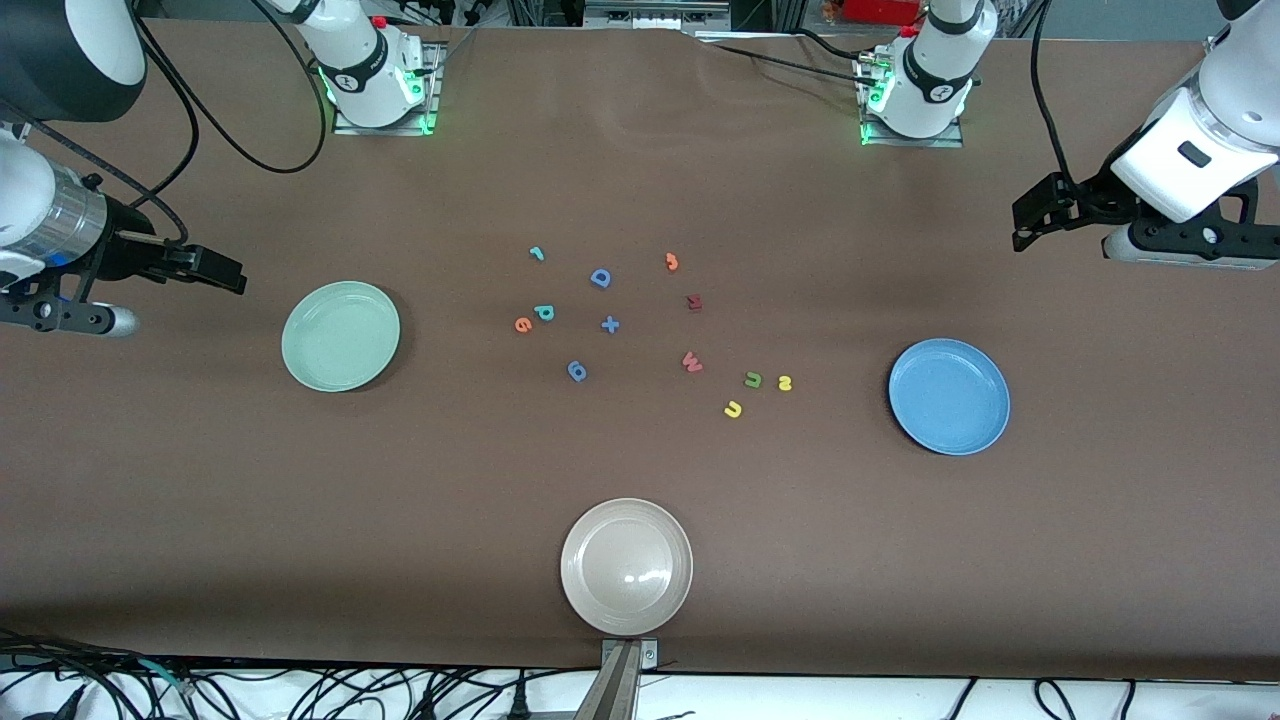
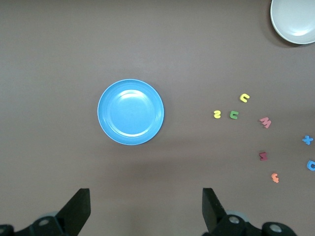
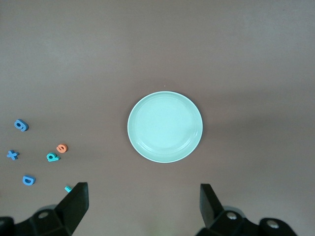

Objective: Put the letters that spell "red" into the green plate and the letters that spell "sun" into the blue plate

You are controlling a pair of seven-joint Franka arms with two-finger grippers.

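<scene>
Front view shows my left gripper (image 1: 1035, 215) hanging with fingers spread over bare counter (image 1: 200, 500) at the left arm's end, and my right gripper (image 1: 215, 270) likewise spread and empty over the right arm's end; both arms wait. Green plate (image 1: 341, 335) lies toward the right arm's end and blue plate (image 1: 949, 396) toward the left arm's end, neither holding anything. Between them the letters lie scattered flat on the counter. Teal "r" (image 1: 537, 253) sits farthest from the front camera, with the teal "d" (image 1: 544, 313) nearer and the orange "e" (image 1: 523, 324) just beside it. Dark green "n" (image 1: 753, 379) and yellow "s" (image 1: 785, 382) lie side by side toward the blue plate, with the yellow "u" (image 1: 733, 409) slightly nearer the camera. Among them lie a blue capital D (image 1: 600, 278), a blue plus sign (image 1: 610, 324), a red W (image 1: 691, 362) and an orange hooked piece (image 1: 672, 262). Beige plate (image 1: 626, 566) rests at the counter's near edge.
</scene>
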